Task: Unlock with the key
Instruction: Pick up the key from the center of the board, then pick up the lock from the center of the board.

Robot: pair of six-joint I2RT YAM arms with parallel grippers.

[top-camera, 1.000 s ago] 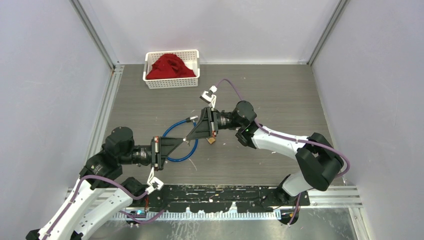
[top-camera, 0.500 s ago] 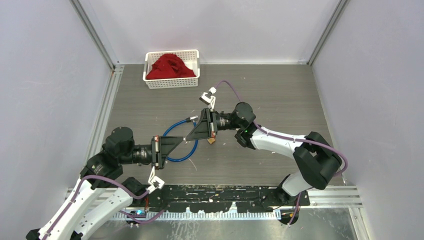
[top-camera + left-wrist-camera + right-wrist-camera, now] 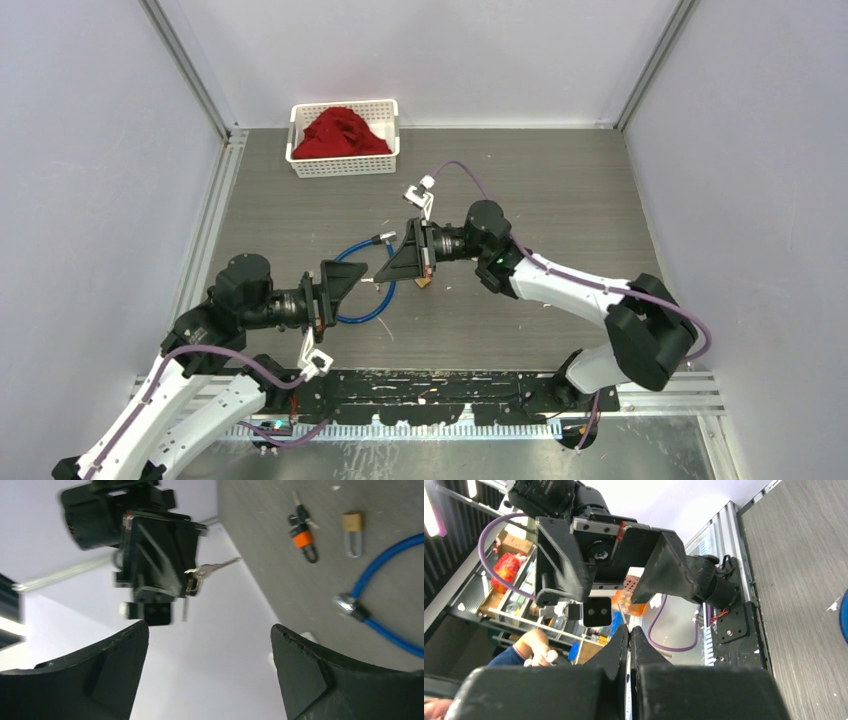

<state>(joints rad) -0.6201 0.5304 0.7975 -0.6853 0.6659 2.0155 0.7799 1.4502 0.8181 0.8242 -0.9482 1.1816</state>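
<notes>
Both arms wear glossy white shells over their long links, the left arm (image 3: 185, 395) and the right arm (image 3: 565, 290) alike, with chunky black cylindrical housings at every joint. A purple cable (image 3: 478, 183) runs loosely along each arm and ends in a small white connector (image 3: 418, 190) by the wrist. The left gripper (image 3: 348, 280) and right gripper (image 3: 378, 277) are matte black, with broad wedge-shaped fingers (image 3: 102, 672) that taper to narrow tips. A thin red-orange strip (image 3: 622, 530) edges the plate where the fingers mount.
</notes>
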